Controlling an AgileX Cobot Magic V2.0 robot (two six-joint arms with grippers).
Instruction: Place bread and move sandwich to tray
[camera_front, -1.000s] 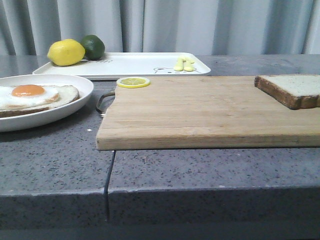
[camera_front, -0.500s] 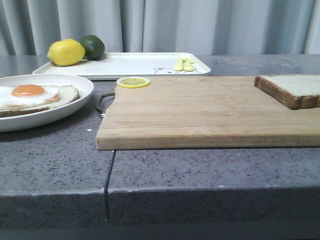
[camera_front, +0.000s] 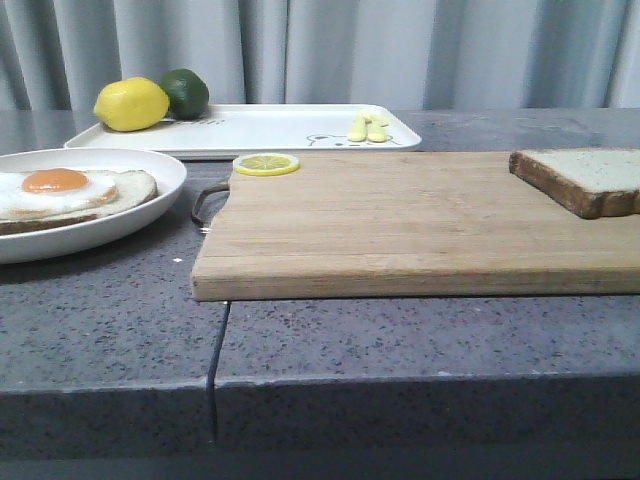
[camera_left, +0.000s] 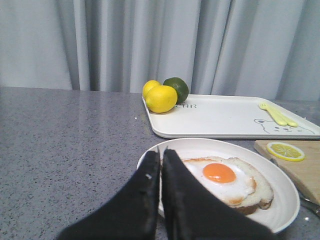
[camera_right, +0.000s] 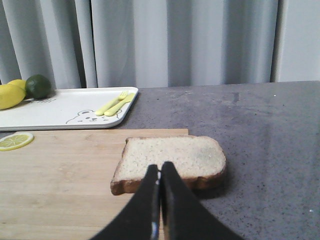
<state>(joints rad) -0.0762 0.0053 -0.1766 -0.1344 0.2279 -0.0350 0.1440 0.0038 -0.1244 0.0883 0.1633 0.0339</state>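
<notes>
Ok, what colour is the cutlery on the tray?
Pale yellow cutlery, clearest in the right wrist view.

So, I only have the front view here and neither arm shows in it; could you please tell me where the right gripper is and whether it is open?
Observer: The right gripper is shut, empty, and pointed at the near crust of the bread on the cutting board.
Operator: Thank you, and the left one?
Observer: The left gripper is shut too, aimed at the near rim of the plate holding the sandwich.
Operator: Is anything on the tray besides the fruit?
Observer: Yes, the tray carries small yellow cutlery next to a printed bear drawing.
</notes>
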